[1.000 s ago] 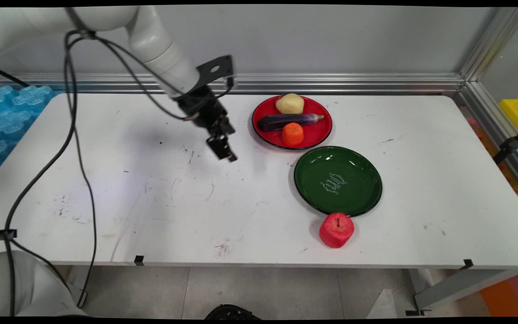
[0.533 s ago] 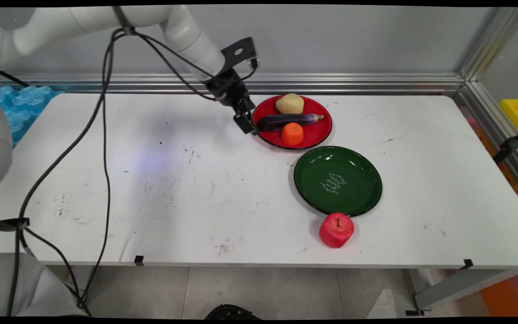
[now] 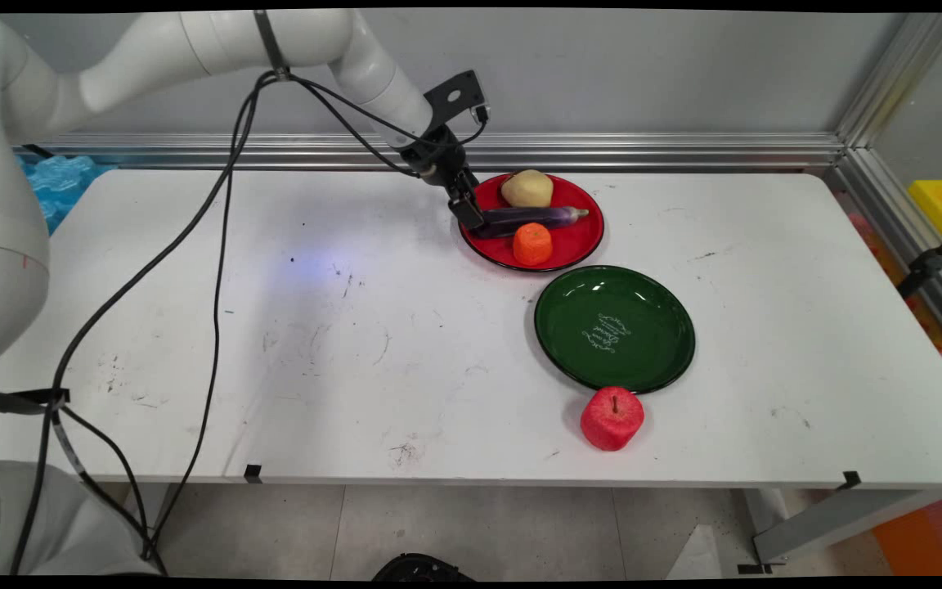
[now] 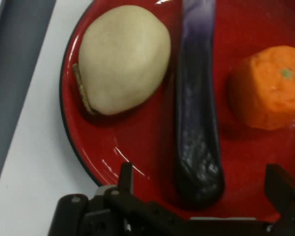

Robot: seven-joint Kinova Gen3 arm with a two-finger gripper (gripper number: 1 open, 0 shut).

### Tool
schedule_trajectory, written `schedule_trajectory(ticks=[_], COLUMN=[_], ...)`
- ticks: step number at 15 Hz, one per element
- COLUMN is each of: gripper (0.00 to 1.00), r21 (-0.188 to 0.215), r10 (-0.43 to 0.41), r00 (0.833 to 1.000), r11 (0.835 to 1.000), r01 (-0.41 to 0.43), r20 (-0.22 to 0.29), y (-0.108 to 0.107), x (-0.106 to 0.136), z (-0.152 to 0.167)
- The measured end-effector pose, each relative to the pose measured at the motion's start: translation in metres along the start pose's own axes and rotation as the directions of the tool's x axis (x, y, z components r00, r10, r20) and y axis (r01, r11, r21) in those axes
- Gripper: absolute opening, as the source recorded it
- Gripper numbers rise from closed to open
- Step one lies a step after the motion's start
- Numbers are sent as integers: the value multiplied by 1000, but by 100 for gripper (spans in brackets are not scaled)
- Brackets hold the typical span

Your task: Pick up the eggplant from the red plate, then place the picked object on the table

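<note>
The hand [image 3: 471, 214] is seen low over the near-left rim of the red plate [image 3: 581, 241], and its fingers [image 4: 280, 189] are spread wide, one on either side of the blunt end of the eggplant [image 4: 196, 123], with nothing gripped between them. In the hand view that dark purple eggplant is laid lengthwise straight ahead of the hand, its rounded end sitting in the gap, though contact with either finger cannot be made out. To one side of it, just beyond the hand, a pale potato [image 4: 123, 59] is found on the plate; on the other side an orange fruit [image 4: 270, 86] is set, apart from the eggplant. All three are carried by the red plate at the far side of the bench [image 3: 275, 327]. Farther from the hand, toward the bench's near edge, a green plate [image 3: 569, 352] is seen, bare inside but for white lettering, and a red apple [image 3: 612, 418] is stood just at its near rim.
</note>
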Motion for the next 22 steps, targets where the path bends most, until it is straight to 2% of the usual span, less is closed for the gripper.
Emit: schedule_trajectory(ticks=[10,11,17,22], gripper=[100,0,0,0], r21=[-20,-24,-35,-32], r10=[-36,-34,-27,-22], r00=[999,999,999,998], r11=[999,999,999,999], r01=[35,34,26,20], r20=[-36,-36,-41,-58], y=[-6,-6,-6,-10], x=[-1,-1,-1,10], z=[40,42,50,49])
